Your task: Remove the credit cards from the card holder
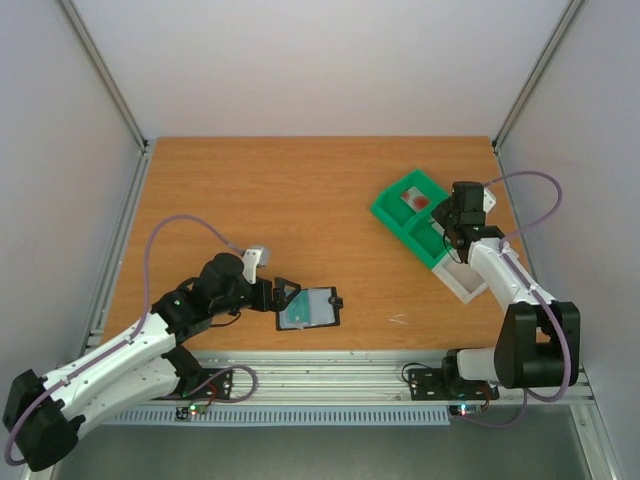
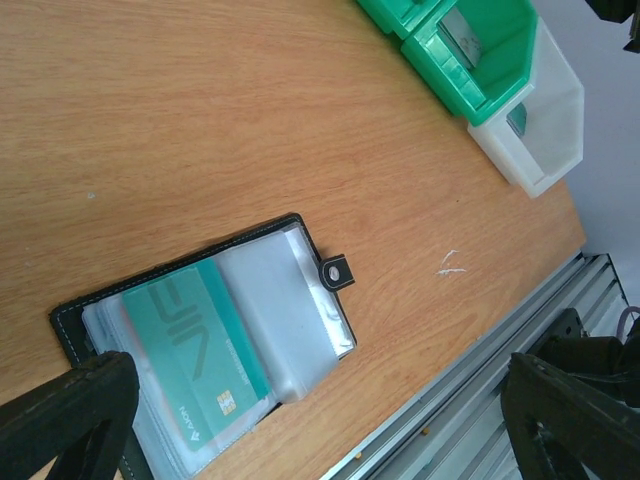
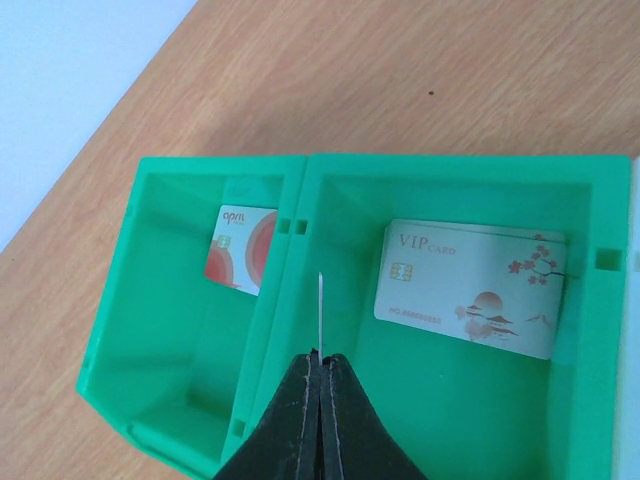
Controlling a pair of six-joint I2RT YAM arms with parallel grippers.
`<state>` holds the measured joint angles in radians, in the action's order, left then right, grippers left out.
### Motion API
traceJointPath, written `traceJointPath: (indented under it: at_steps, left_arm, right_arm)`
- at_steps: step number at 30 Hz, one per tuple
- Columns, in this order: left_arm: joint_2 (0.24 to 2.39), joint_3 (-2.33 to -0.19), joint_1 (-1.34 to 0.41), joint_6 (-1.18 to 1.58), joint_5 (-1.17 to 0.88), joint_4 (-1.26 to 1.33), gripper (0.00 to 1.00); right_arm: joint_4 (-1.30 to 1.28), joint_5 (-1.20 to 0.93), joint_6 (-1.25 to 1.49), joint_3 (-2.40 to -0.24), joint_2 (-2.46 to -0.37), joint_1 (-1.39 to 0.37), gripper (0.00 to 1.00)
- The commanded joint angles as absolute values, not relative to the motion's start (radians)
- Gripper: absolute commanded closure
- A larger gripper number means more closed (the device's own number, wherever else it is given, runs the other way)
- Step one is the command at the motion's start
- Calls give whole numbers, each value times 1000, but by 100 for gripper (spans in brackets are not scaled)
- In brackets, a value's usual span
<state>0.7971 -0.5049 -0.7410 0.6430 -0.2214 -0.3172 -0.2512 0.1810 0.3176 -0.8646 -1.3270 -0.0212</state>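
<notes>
The card holder (image 1: 318, 308) lies open near the table's front edge, black-edged with clear sleeves. In the left wrist view the holder (image 2: 290, 300) has a teal-green card (image 2: 195, 350) in its left sleeve. My left gripper (image 1: 284, 303) is open and empty at the holder's left end; its fingers (image 2: 60, 420) straddle the holder. My right gripper (image 3: 320, 362) is shut on a thin pale card (image 3: 320, 310), seen edge-on, above the green tray (image 3: 300, 300). A pale card with a round red mark (image 3: 240, 248) lies in the tray's left compartment. A pale VIP card (image 3: 470, 288) lies in the right one.
The green tray (image 1: 392, 212) stands at the right of the table, with a white bin (image 1: 467, 285) joined to its near end. An aluminium rail (image 1: 350, 365) runs along the table's front edge. Grey walls enclose the back and sides.
</notes>
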Motion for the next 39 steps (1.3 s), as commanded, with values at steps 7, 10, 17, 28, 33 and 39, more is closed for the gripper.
traceJointPath:
  at_steps: [7, 10, 17, 28, 33, 39]
  left_arm:
    - [761, -534, -739, 644, -213, -315, 1]
    - [762, -545, -739, 638, -226, -321, 1]
    - [778, -561, -739, 624, -227, -347, 1]
    - [783, -562, -738, 636, -231, -349, 1]
    - [778, -564, -737, 648, -241, -346, 1]
    - [779, -558, -738, 664, -241, -344, 1]
  right_arm:
    - [-70, 123, 359, -842, -1435, 47, 99]
    - [-8, 102, 347, -818, -1454, 61, 99]
    - [62, 67, 344, -812, -1532, 81, 99]
    - [102, 86, 277, -803, -1576, 88, 99]
    - [76, 86, 253, -817, -1590, 96, 98]
    - [26, 88, 248, -842, -1606, 100, 89]
